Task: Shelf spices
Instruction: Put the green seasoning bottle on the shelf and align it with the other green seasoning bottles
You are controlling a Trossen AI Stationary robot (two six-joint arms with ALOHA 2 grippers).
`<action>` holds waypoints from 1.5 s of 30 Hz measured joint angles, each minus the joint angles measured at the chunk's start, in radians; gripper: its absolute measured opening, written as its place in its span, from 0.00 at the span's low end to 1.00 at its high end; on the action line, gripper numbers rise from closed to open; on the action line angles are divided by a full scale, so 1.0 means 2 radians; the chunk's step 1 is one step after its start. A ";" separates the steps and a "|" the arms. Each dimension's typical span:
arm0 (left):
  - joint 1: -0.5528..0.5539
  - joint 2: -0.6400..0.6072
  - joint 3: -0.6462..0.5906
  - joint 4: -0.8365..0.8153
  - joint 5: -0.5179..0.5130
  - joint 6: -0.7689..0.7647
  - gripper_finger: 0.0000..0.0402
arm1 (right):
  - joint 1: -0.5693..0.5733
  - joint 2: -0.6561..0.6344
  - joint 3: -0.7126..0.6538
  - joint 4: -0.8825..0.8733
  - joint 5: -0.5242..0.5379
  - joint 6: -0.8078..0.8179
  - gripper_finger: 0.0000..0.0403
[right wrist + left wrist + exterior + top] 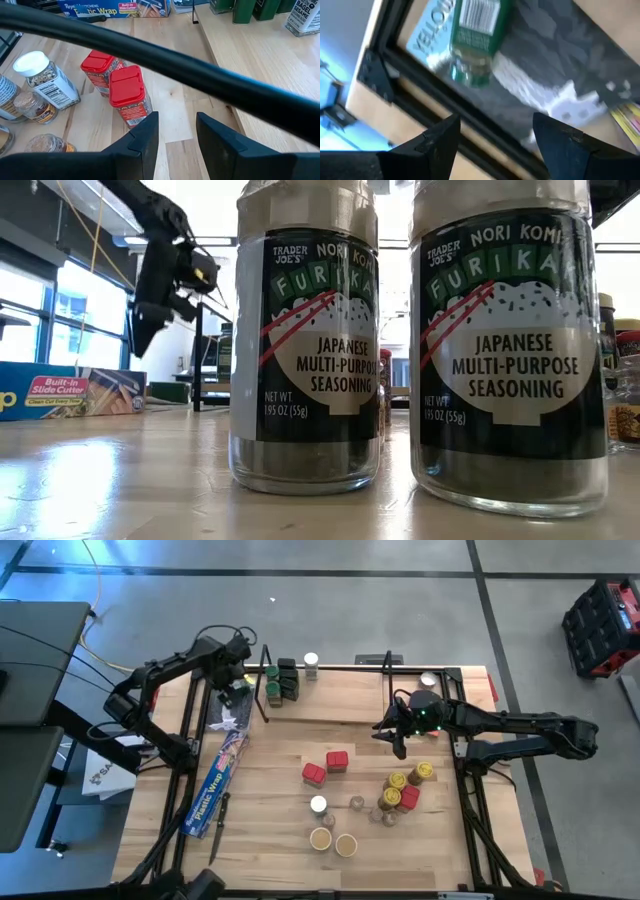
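**On the shelf: a few jars placed, most spices left**

On the shelf (350, 700), a small cluster of green-lidded jars (281, 681) and a white-lidded jar (311, 662) is seen. Two red tins (326, 767) and many jars remain on the counter (270, 830). The left pincer (237, 690), spread empty, hovers beside the shelf's end; the right pincer (397, 736), narrowly parted, holds nothing.

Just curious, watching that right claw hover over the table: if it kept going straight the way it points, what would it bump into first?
Probably the nearer red tin: in the right wrist view it stands just ahead of the open right gripper, slightly off to one side. A second red tin stands just behind. Depth is hard to judge.
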 joint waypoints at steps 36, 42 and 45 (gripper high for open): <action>0.030 0.077 -0.082 0.218 -0.003 0.034 0.60 | 0.000 0.000 0.000 0.007 0.000 0.015 0.31; 0.030 0.086 -0.066 0.195 -0.001 0.033 0.52 | 0.000 0.000 0.000 0.007 0.000 0.014 0.31; 0.034 0.085 -0.045 0.165 -0.002 0.027 0.49 | 0.000 0.000 0.000 0.007 0.000 0.014 0.31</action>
